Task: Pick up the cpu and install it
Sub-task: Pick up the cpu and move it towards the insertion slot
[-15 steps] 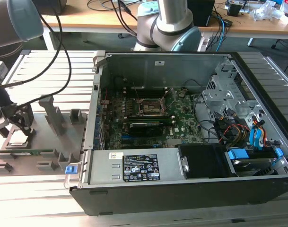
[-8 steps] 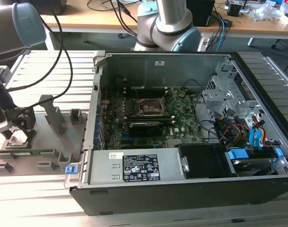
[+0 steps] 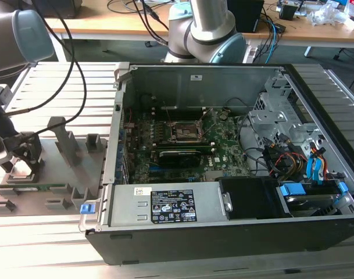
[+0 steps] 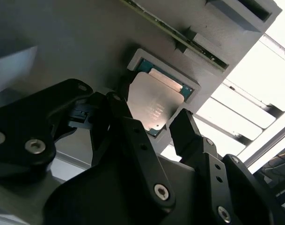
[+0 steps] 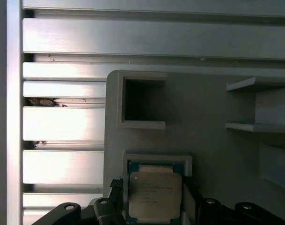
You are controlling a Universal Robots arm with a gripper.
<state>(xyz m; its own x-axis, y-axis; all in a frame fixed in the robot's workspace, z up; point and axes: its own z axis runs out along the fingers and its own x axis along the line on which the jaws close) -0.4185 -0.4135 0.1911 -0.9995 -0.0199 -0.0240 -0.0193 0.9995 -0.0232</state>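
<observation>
Pincer (image 4: 149,110) parted, fingers (image 4: 184,129) close beside opposite edges of cpu (image 4: 154,93); cpu flat in square pocket of grey holder (image 5: 203,108), atop slatted tabletop (image 5: 62,124).

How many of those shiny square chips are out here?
1. The cpu lies in a framed recess of the grey tray, flanked by the open gripper. More may be hidden inside the computer case.

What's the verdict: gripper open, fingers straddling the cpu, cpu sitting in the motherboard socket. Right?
Wrong place: the first wrist view shows the cpu sitting in a pocket of the grey tray. The rest holds: the gripper is open, fingers straddling the cpu.
</observation>
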